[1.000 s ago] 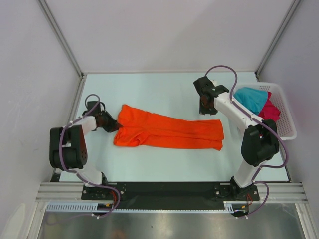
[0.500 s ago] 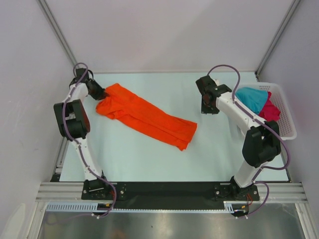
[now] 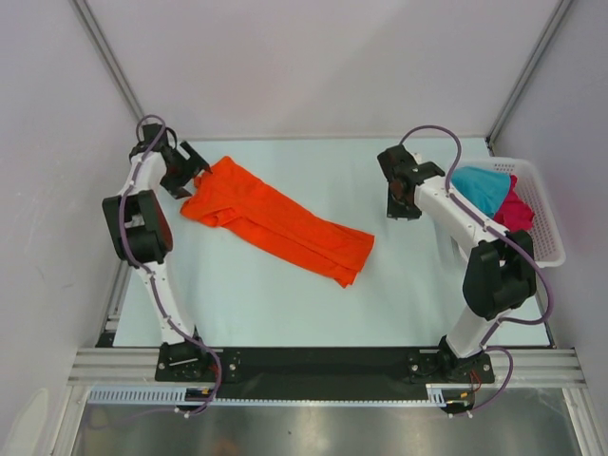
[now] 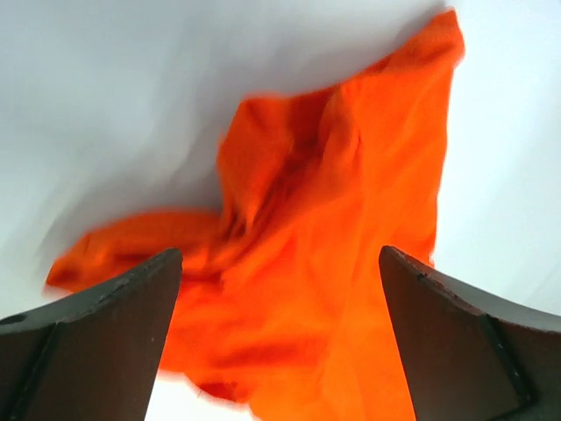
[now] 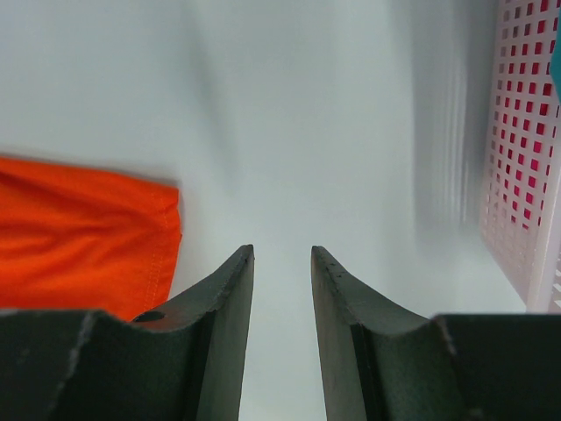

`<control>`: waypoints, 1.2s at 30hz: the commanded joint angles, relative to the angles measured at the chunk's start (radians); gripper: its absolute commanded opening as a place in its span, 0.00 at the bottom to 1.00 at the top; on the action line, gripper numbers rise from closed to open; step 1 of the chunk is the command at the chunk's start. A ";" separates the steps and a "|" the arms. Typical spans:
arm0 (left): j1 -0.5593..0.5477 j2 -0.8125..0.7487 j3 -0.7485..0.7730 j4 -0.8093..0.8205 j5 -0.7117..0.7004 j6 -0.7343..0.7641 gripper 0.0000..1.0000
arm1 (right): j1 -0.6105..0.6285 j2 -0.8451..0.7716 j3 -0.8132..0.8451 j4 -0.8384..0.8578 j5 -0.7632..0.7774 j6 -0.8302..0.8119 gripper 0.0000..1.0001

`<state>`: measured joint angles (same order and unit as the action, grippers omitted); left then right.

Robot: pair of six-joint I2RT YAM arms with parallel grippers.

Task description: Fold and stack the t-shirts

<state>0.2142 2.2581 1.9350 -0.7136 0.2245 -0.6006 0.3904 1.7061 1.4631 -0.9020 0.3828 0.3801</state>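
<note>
left gripper (image 4: 279, 260): wide open, empty, over orange shirt (image 3: 275, 224)
right gripper (image 5: 282, 254): narrow gap, holding nothing

Orange t-shirt (image 3: 275, 222): soft matt cloth, creased. Basket (image 3: 544, 228): white perforated plastic. Bench (image 3: 285, 304): smooth, matt, pale.

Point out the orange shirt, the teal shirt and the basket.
orange shirt (image 3: 275, 221), top view, middle of the cloth.
teal shirt (image 3: 475, 188), top view, its bunched upper surface.
basket (image 3: 545, 228), top view, its slotted right wall.
</note>
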 commanded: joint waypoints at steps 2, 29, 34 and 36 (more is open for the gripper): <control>-0.056 -0.368 -0.238 0.147 -0.099 0.018 1.00 | -0.002 -0.057 -0.035 0.029 -0.028 -0.003 0.38; -0.952 -0.726 -1.122 0.721 -0.170 -0.226 1.00 | 0.047 0.072 -0.066 0.161 -0.084 0.025 0.38; -1.064 -0.687 -1.130 0.666 -0.260 -0.321 1.00 | 0.042 0.063 -0.076 0.164 -0.078 0.017 0.39; -1.091 -0.666 -1.133 0.668 -0.272 -0.364 1.00 | 0.042 0.063 -0.081 0.166 -0.079 0.017 0.39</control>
<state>-0.8299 1.5566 0.7841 -0.0303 0.0437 -0.8589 0.4355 1.8042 1.3792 -0.7570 0.2901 0.3988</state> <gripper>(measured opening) 0.996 0.385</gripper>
